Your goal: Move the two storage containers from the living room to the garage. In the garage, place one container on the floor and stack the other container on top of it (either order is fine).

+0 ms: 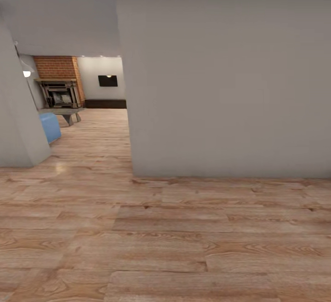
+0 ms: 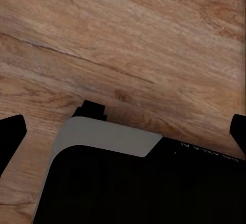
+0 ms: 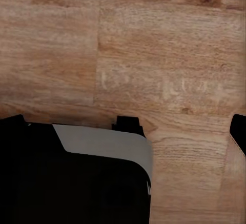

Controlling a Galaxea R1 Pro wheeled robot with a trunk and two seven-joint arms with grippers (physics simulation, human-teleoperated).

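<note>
While I roll over the wood plank floor (image 1: 184,246), the big grey wall block (image 1: 220,85) is my landmark, and the storage containers are nowhere in my views yet. Left of that wall, a slanted grey wall (image 1: 16,122) narrows the passage; beyond it I see a blue sofa corner (image 1: 49,127), a glass coffee table (image 1: 66,112) and the red brick fireplace (image 1: 57,81), so that is the living room I must reach. My left gripper (image 2: 123,131) hangs over planks with its dark fingertips (image 2: 11,131) spread wide, pinching nothing. My right gripper (image 3: 128,129) is likewise spread and empty above my own grey-edged base (image 3: 102,142). I judge the risk is clipping the wall block's near corner if I turn left too early.
</note>
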